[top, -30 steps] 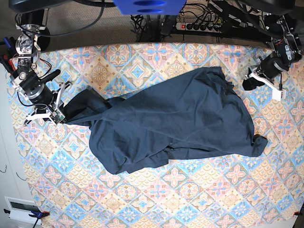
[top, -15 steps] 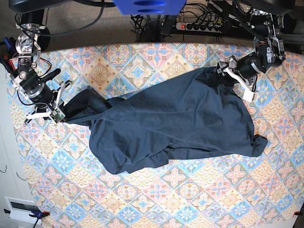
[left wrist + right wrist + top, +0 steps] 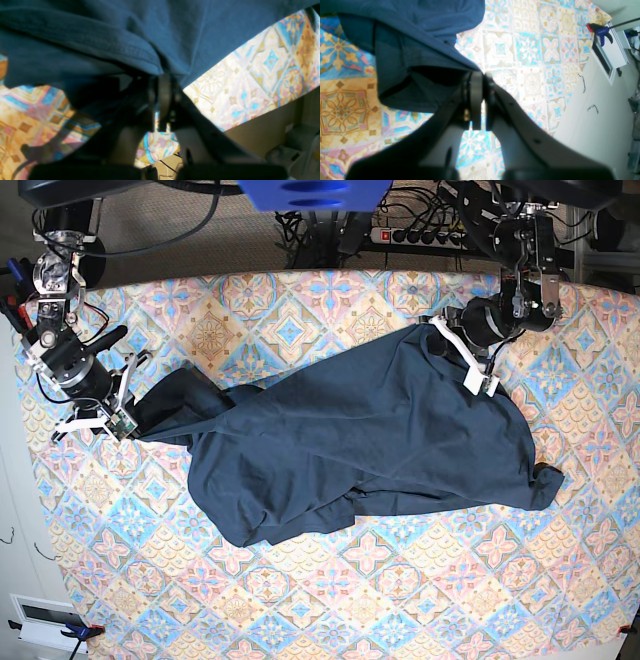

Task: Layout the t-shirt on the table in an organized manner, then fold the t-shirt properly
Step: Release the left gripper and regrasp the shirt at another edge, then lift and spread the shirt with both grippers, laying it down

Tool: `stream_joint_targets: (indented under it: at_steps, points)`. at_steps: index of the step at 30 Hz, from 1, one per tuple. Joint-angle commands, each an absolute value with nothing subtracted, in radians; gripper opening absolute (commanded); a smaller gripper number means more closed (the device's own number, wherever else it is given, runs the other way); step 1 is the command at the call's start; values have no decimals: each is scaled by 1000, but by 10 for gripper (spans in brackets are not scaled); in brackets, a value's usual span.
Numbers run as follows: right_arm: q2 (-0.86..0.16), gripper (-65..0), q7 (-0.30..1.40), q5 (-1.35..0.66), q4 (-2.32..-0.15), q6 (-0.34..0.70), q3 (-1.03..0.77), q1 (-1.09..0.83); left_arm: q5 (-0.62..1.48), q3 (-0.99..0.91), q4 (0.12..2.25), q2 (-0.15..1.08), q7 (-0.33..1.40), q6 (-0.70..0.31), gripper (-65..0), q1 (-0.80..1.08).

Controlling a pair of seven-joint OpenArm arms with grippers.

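Note:
The dark navy t-shirt [image 3: 370, 430] lies crumpled and slanted across the middle of the tiled table [image 3: 400, 600]. In the base view my right gripper [image 3: 128, 428] is at the shirt's left tip, shut on a stretched point of cloth. The right wrist view shows its jaws closed [image 3: 482, 73] with the t-shirt [image 3: 420, 25] pinched at the tips. My left gripper [image 3: 437, 328] sits at the shirt's upper right edge. Seen from the left wrist, it [image 3: 163, 77] is shut, with a fold of the t-shirt [image 3: 100, 37] gathered into the tips.
A power strip [image 3: 420, 235] with cables runs behind the table's far edge. A blue clamp [image 3: 602, 32] and a white box [image 3: 45, 620] sit at the near left corner. The shirt's lower right corner [image 3: 545, 480] lies close to the table's right side.
My left arm swung in from the table's right side to the shirt's upper right edge, opened on the way, and closed on the cloth. The right arm and the shirt's left end stayed put.

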State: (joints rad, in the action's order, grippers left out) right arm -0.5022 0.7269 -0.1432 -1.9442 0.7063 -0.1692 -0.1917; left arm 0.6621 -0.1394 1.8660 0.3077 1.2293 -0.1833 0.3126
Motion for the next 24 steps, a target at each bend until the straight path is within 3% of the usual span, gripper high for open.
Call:
stream_joint_targets:
  at_steps: [1, 8, 17, 24]
  points:
    - [-521, -647, 708, -153, -1959, 698, -180, -179, 676, -147, 1885, 320, 1216, -185, -650, 303]
    - [-522, -647, 707, -151, -1957, 698, -216, -179, 687, -303, 1957, 343, 1218, -194, -650, 403]
    - [-522, -647, 708, -151, -1957, 698, -306, -179, 977, -495, 1965, 489, 1218, -194, -650, 545]
    - [-522, -647, 710, -151, -1929, 698, -446, -179, 989, -516, 1965, 492, 1218, -194, -650, 561]
